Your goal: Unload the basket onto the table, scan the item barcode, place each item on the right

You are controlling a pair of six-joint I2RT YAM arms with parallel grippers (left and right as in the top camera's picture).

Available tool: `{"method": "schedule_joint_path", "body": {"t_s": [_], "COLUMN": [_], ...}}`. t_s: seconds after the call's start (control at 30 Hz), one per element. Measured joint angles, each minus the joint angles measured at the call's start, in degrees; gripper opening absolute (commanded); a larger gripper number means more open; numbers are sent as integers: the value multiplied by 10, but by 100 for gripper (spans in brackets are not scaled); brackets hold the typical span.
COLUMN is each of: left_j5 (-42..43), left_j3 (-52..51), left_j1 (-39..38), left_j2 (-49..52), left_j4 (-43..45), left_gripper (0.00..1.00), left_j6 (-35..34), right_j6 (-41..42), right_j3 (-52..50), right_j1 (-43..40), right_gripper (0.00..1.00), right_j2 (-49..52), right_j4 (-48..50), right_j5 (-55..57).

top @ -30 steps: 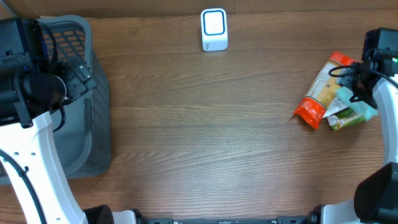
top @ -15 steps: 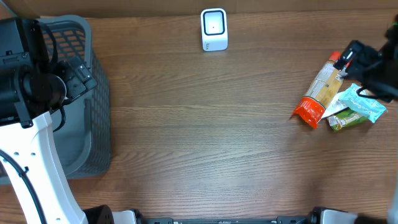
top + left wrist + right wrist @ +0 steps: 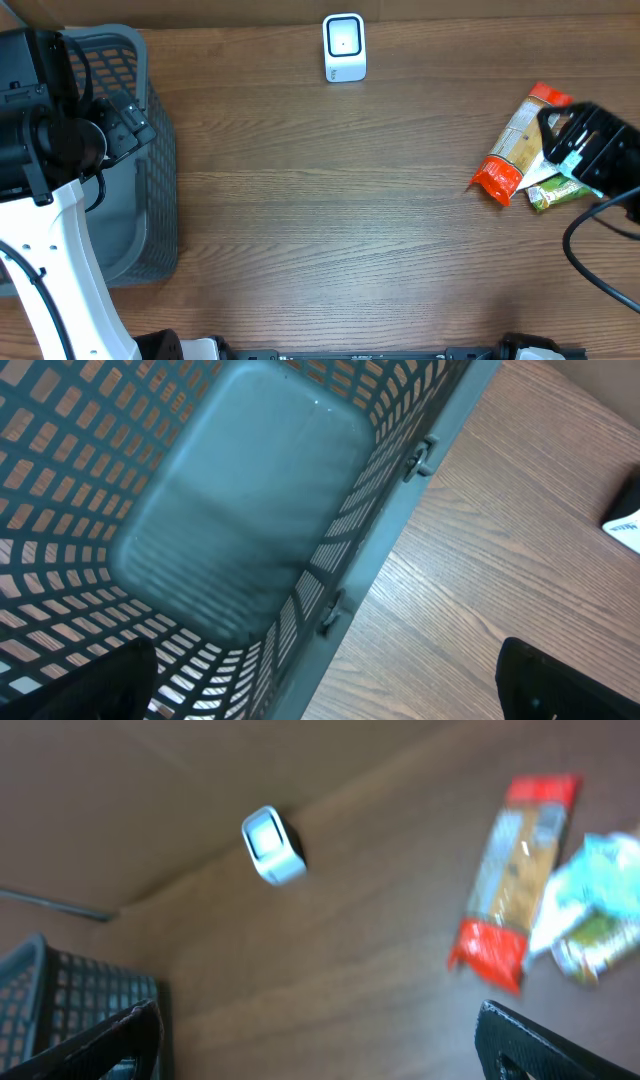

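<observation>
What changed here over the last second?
The right gripper drew off toward the far right, then came back over the packets, jaws open. It took hold of nothing. The light-blue packet settled on the pile; the other packets, scanner, basket and left gripper stayed put.
</observation>
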Motion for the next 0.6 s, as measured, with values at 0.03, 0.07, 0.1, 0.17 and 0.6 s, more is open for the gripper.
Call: {"method": "schedule_joint_path", "body": {"t_s": [0.03, 0.07, 0.1, 0.17, 0.6], "left_j5": [0, 0, 0, 0, 0], "left_j3": [0, 0, 0, 0, 0], "left_j1": [0, 0, 0, 0, 0], "left_j2": [0, 0, 0, 0, 0], "left_j4": [0, 0, 0, 0, 0], "left_gripper": [100, 100, 100, 100, 100], "left_j6": [0, 0, 0, 0, 0], "right_j6": [0, 0, 0, -5, -116], "right_j3": [0, 0, 0, 0, -286], "right_j1": [0, 0, 0, 0, 88], "right_gripper": [100, 100, 100, 100, 100], "right_j2": [0, 0, 0, 0, -150], "right_j4": [-9, -20, -31, -31, 331], "right_j5": [1, 6, 15, 24, 83]}}
